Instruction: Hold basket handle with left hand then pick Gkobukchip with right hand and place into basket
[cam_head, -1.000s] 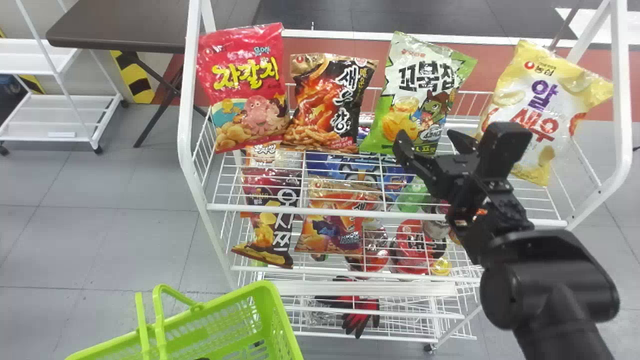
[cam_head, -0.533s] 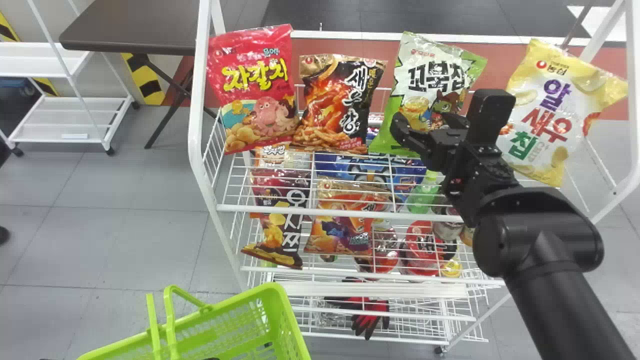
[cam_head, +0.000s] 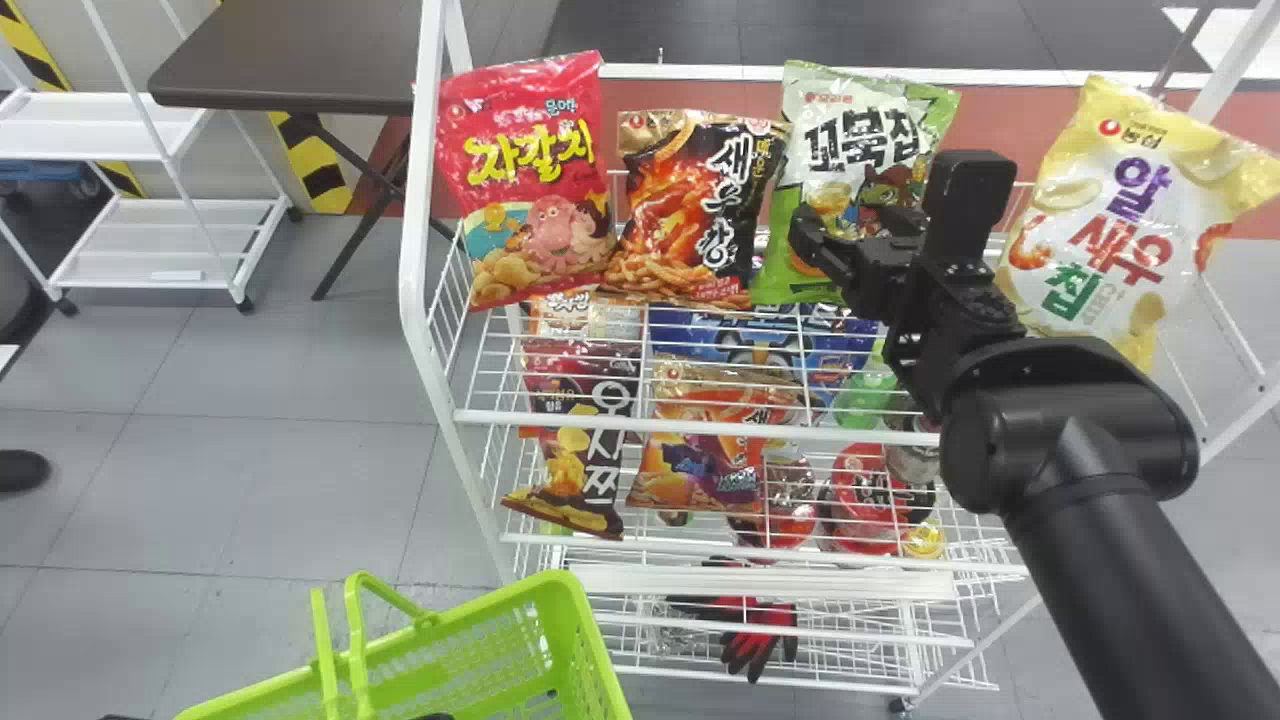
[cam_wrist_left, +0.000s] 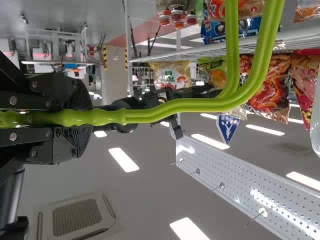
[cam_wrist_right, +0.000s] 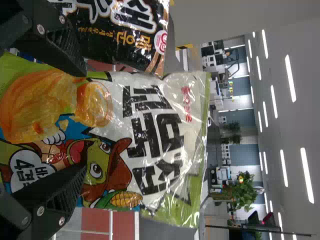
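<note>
Gkobukchip, right gripper open at its lower half; left gripper clamped on basket handle

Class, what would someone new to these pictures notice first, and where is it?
The lime-green basket jumps out at the bottom left of the head view. Next come bright snack bags along the white rack's top shelf, with the black right arm looming in front of the Gkobukchip.
</note>
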